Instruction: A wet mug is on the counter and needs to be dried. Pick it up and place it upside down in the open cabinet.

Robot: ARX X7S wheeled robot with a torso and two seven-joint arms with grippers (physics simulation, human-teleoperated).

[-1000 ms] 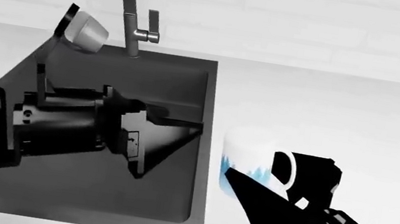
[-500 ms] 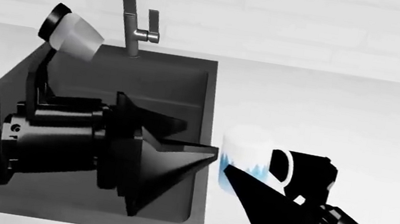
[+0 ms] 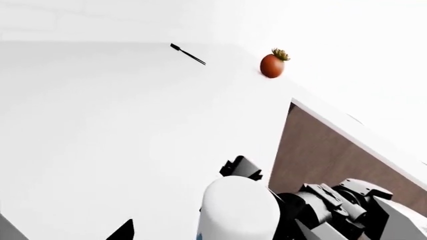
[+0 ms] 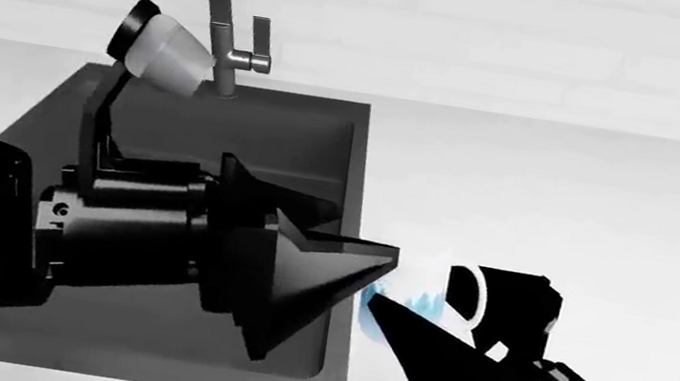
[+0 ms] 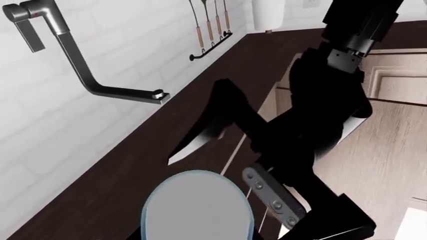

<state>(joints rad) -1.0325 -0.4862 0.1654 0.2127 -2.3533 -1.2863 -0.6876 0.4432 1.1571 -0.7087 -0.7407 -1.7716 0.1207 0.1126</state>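
The mug [image 4: 429, 295], white with a jagged light-blue band, is mostly covered by both grippers just right of the sink above the white counter [image 4: 582, 196]. My right gripper [image 4: 458, 307] is shut on it, one finger under the band and the other by the loop handle [image 4: 466, 292]. My left gripper [image 4: 372, 246] is open, with its tips reaching the mug's left side. The mug [image 3: 240, 207] fills the space between the jaws in the left wrist view. Its grey, blue-rimmed end [image 5: 199, 207] faces the right wrist camera. The open cabinet is out of view.
The dark grey sink basin [image 4: 256, 122] and the grey faucet [image 4: 214, 0] lie under and behind my left arm. A white cylinder with a black rim [image 4: 165, 53] stands on a stalk above that arm. A tomato [image 3: 272, 65] and a black utensil [image 3: 188, 54] lie farther along the counter.
My left gripper has moved right across the sink, and its tips now overlap the mug. The white cylinder above it swung about. The right gripper and mug shifted slightly.
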